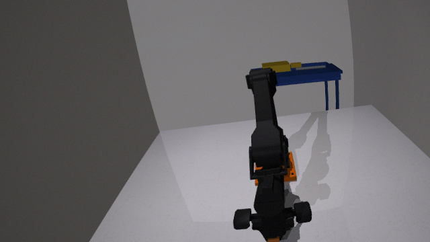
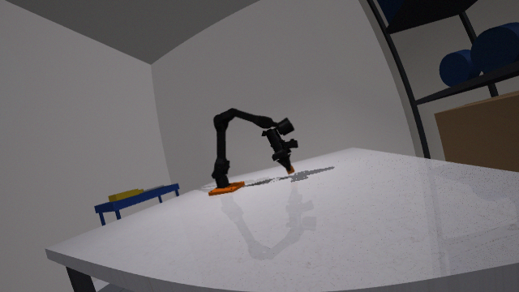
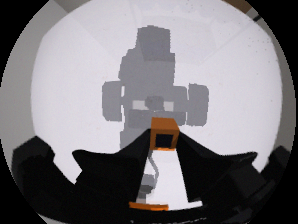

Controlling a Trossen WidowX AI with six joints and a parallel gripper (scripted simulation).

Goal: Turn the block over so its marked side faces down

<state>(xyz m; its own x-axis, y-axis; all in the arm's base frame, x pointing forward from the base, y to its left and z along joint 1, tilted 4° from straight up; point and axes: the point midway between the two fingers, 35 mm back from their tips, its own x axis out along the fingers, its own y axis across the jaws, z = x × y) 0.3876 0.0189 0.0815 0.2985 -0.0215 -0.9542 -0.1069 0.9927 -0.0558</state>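
We are clamping our black gripper [image 3: 162, 141] on the small orange block [image 3: 162, 135], holding it just above the glossy white table [image 2: 365, 203] — rotating too fast risks it slipping from the fingertips.

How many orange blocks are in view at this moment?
1: the block is clamped in the gripper, lifted just above the white table. The arm hides part of the table in the top view.
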